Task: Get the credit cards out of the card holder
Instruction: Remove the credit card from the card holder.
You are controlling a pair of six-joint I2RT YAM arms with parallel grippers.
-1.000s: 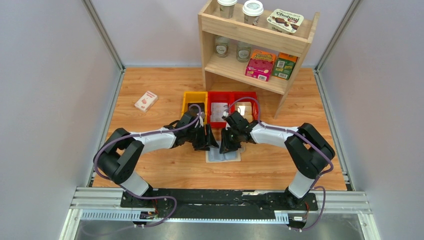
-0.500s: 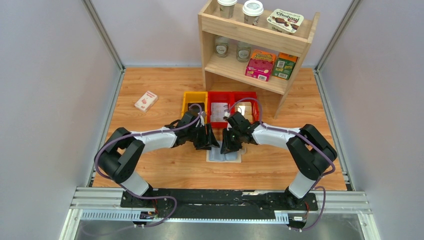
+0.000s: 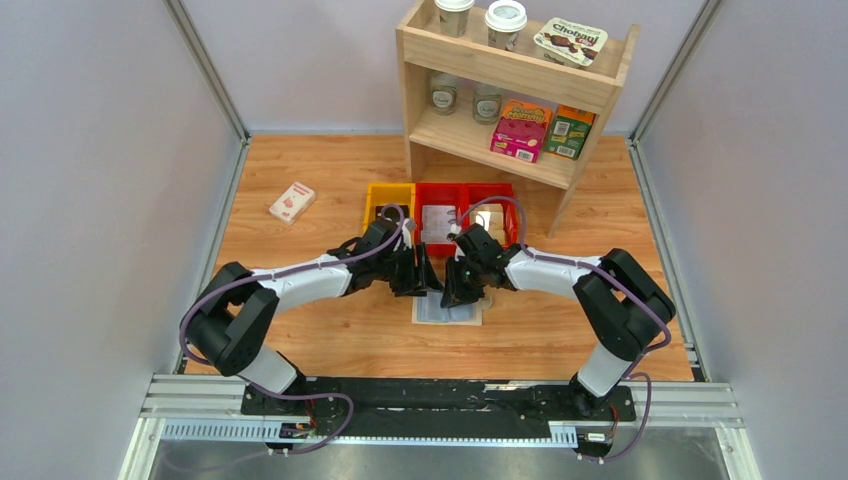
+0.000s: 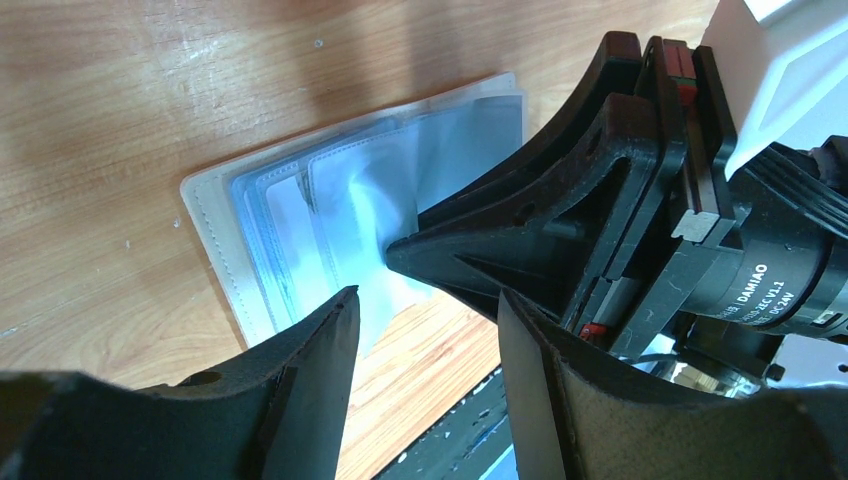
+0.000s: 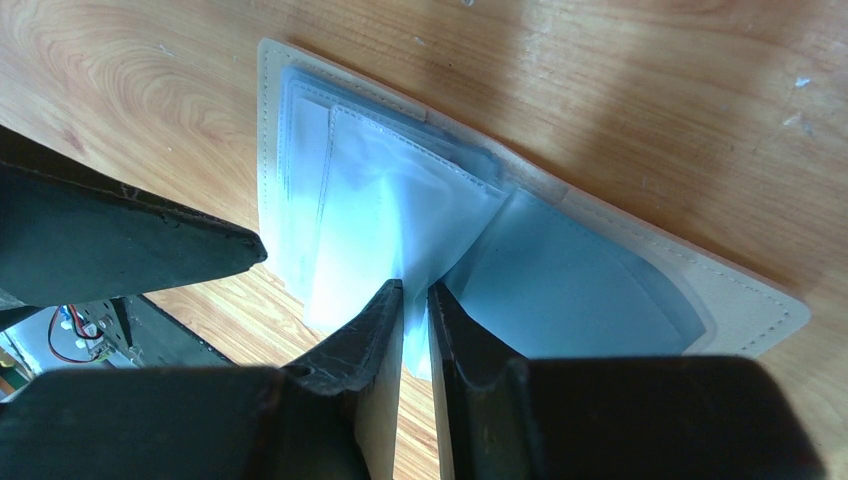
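Note:
The card holder (image 3: pixel 447 312) lies open on the wooden table, cream rim out and blue-grey pockets (image 5: pixel 580 290) up. My right gripper (image 5: pixel 415 288) is shut on a pale flexible pocket flap (image 5: pixel 385 225) at the fold and lifts it into a tent. I cannot tell whether a credit card is inside the flap. My left gripper (image 4: pixel 425 295) hangs open just left of it, over the card holder's (image 4: pixel 215 220) far edge, with nothing between its fingers. In the top view the left gripper (image 3: pixel 425 280) and the right gripper (image 3: pixel 450 292) nearly meet tip to tip.
Behind the grippers stand a yellow bin (image 3: pixel 388 197) and two red bins (image 3: pixel 437 195) holding flat grey pieces. A wooden shelf (image 3: pixel 510 90) with cups and boxes rises at the back. A white-and-red small box (image 3: pixel 292 202) lies at the far left.
My left gripper has risen slightly. The right gripper keeps its pinch over the card holder.

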